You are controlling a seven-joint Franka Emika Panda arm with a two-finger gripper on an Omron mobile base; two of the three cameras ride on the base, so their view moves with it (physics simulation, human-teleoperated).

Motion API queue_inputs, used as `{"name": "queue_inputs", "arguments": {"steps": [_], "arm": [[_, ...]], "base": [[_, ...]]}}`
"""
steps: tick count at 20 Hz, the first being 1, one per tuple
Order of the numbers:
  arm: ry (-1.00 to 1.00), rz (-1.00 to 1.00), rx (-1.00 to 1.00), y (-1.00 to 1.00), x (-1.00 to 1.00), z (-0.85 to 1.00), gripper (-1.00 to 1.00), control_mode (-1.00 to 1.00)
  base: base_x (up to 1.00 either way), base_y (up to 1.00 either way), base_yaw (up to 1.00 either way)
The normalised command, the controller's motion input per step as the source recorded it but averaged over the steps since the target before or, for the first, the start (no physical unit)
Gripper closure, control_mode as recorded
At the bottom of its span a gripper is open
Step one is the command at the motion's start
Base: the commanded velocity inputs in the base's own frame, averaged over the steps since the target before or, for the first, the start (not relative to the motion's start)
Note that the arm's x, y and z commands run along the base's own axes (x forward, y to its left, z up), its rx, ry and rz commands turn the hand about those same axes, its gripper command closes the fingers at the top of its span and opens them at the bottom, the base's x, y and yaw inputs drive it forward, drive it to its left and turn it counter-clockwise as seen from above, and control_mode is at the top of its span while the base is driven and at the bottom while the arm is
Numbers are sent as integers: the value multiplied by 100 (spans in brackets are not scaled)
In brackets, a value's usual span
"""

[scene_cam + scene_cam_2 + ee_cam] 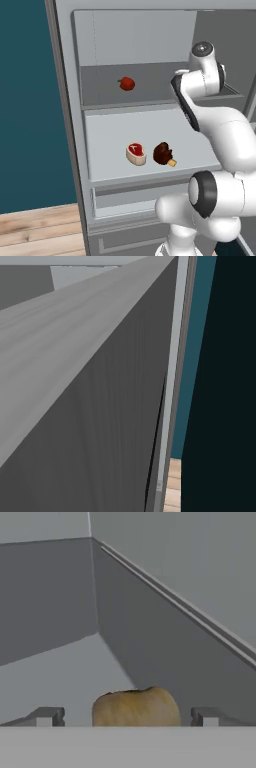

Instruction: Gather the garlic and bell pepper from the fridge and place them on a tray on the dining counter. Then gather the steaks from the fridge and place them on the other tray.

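Presently the claw [127, 718] stands released, jaws at full spread, its two grey finger tips [47, 717] rising at about 7 and 5 o'clock in the hand view with the garlic [136, 707] sitting square between them, low at 6 o'clock, on a pale grey shelf in the corner of the fridge [70, 150]. Whether the pads already touch the bulb I cannot tell; a gap shows on each side. Judgement on handling: the bulb looks light, firm and lumpy, papery skin, not slippery but rounded enough to roll or squirt out if pinched off-centre; best taken across its widest middle, tips low on the flanks, moderate squeeze. Outward from there, the left base view gives what the hand view lacks: the arm reaching into the upper compartment at roughly 2 o'clock, the bell pepper [127, 83] lying well apart from it on the same upper shelf at 12 o'clock, and on the shelf below, the raw red steak [135, 153] just beside the dark brown steak [163, 153], near the middle of that view. That view does not give the garlic itself, which lies behind the arm's wrist. The right base view offers a close grey steel panel running diagonally, likely the fridge door [90, 421], with a teal wall strip [197, 346] at 2 o'clock and a sliver of wood floor [172, 486] at 5 o'clock.
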Motion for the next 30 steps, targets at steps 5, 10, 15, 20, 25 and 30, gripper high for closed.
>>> {"name": "queue_inputs", "arguments": {"steps": [5,10,15,20,25,30], "arm": [[-6,-16,0,-45,5,-35,-100,-100],[-2,-10,0,-4,9,-37,-100,-100],[12,-9,0,0,0,-35,100,-100],[10,-6,0,0,0,-10,100,-100],[0,0,0,0,-1,-2,100,-100],[-9,0,0,25,-35,-41,100,-100]], "base": [[0,0,0],[0,0,0],[0,0,0],[0,0,0],[0,0,0],[0,0,0]]}}
